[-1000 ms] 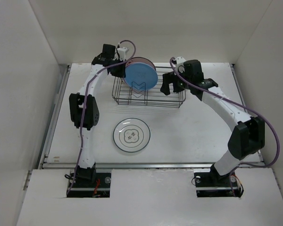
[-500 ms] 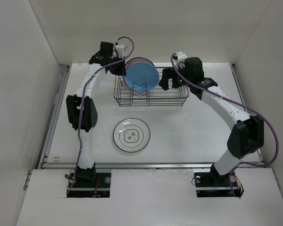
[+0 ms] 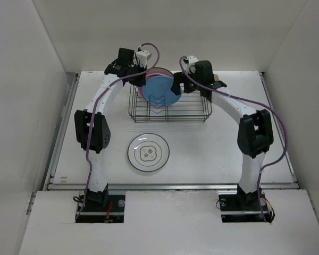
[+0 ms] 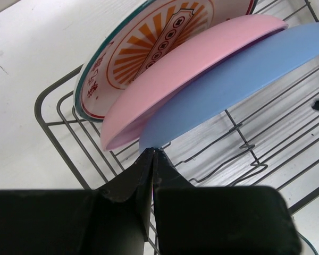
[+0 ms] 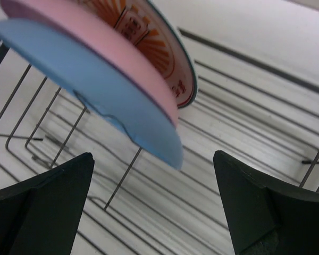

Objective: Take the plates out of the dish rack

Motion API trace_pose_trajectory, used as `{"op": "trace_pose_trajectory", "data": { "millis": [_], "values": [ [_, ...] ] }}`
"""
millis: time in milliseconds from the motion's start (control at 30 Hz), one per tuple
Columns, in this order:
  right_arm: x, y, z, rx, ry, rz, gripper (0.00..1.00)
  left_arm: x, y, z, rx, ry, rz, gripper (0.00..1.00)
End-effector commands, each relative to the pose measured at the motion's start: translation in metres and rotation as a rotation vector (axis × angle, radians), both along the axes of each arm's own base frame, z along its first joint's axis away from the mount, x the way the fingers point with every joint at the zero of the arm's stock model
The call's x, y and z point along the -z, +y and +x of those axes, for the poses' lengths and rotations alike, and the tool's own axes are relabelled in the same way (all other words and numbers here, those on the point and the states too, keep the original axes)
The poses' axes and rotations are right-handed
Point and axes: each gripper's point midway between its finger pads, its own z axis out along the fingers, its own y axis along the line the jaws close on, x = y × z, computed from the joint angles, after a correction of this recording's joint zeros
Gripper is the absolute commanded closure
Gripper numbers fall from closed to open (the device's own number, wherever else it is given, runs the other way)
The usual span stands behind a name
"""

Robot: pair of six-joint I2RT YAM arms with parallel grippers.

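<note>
We note white walls around the white desk, the flower plate at 6 o'clock of the dish rack, left pincer closed, right pincer wide.

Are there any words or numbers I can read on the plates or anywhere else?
No text can be read here.
Orange-patterned plate: red marks like letters along its rim, too blurred to read.
Flower plate: dark rim, flower outline in the middle; any lettering is too small to tell.
Blue plate, pink plate, dish rack: no writing seen.
</note>
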Motion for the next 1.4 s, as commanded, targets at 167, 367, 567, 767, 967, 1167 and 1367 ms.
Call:
{"op": "trace_pose_trajectory", "data": {
  "millis": [167, 367, 567, 767, 967, 1167, 1367],
  "values": [
    [-0.022, 0.019, 0.051, -0.039, -0.136, 0.019, 0.02, -0.037, 0.004, 0.012, -0.008, -0.140, 0.010, 1.00],
    [-0.019, 0.030, 0.051, -0.130, -0.162, 0.053, 0.79, -0.041, 0.011, 0.007, -0.041, -0.120, 0.053, 0.95],
    [-0.007, 0.028, 0.045, -0.182, -0.194, -0.002, 1.00, -0.061, 0.035, -0.006, -0.185, -0.092, 0.098, 0.69],
    [-0.033, 0.024, 0.044, -0.185, -0.262, -0.023, 1.00, -0.046, 0.077, -0.020, -0.362, -0.003, 0.087, 0.29],
    [-0.041, 0.017, 0.047, -0.147, -0.290, -0.043, 1.00, 0.033, 0.090, -0.036, -0.374, 0.224, 0.197, 0.39],
    [-0.067, 0.015, 0.043, -0.132, -0.348, -0.056, 1.00, 0.079, 0.080, -0.036, -0.350, 0.389, 0.154, 0.63],
    [-0.085, 0.013, 0.031, -0.102, -0.430, -0.108, 1.00, 0.103, 0.053, -0.045, -0.252, 0.533, 0.063, 1.00]
  ]
}}
